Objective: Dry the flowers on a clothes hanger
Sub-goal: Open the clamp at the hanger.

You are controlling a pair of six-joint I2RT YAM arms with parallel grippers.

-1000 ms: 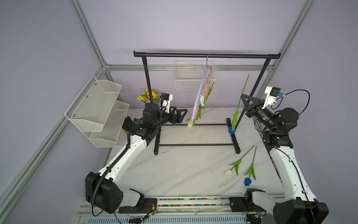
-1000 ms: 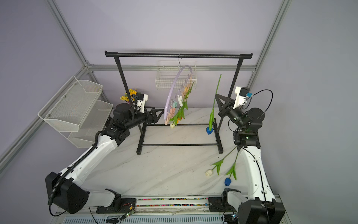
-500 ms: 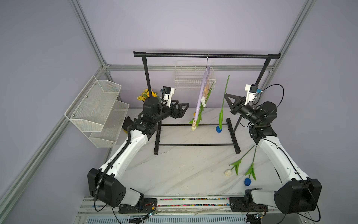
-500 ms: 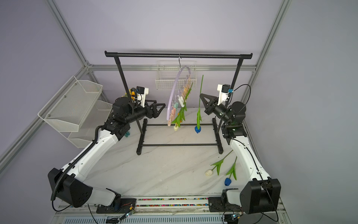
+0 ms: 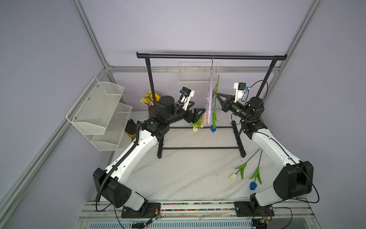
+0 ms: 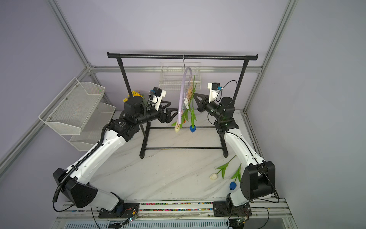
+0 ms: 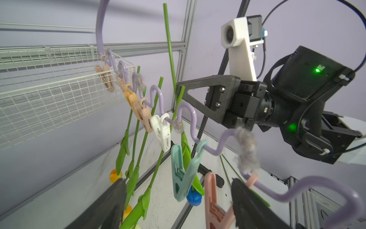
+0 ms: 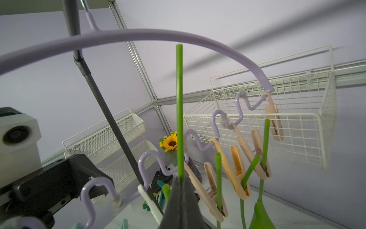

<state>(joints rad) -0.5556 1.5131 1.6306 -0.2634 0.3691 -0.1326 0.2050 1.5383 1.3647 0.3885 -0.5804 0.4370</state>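
The lilac clothes hanger (image 6: 181,95) hangs from the rack bar by its hook, its arch (image 8: 138,35) and wavy rail (image 7: 188,111) plain in the wrist views. Several flowers hang head down from its clips (image 7: 136,138). My right gripper (image 8: 180,178) is shut on the stem (image 8: 179,109) of a blue tulip (image 5: 213,128), held upside down against the hanger. My left gripper (image 7: 178,206) stands open at the hanger's lower end, with a pink clip (image 7: 212,200) between its fingers and a mint clip (image 7: 182,174) just beyond. A white tulip (image 5: 233,176) and a blue one (image 5: 253,185) lie on the table.
The black garment rack (image 5: 210,57) stands across the back of the marble table. A white wire basket (image 5: 192,79) hangs on the back wall behind the hanger. Wire shelves (image 5: 99,111) are mounted at the left, with a sunflower bouquet (image 5: 150,97) and gloves (image 5: 130,126) beside them.
My right arm has swung left with the blue tulip, bringing it up to the hanger. My left gripper has risen and reached to the hanger's lower end. The hanger has turned.
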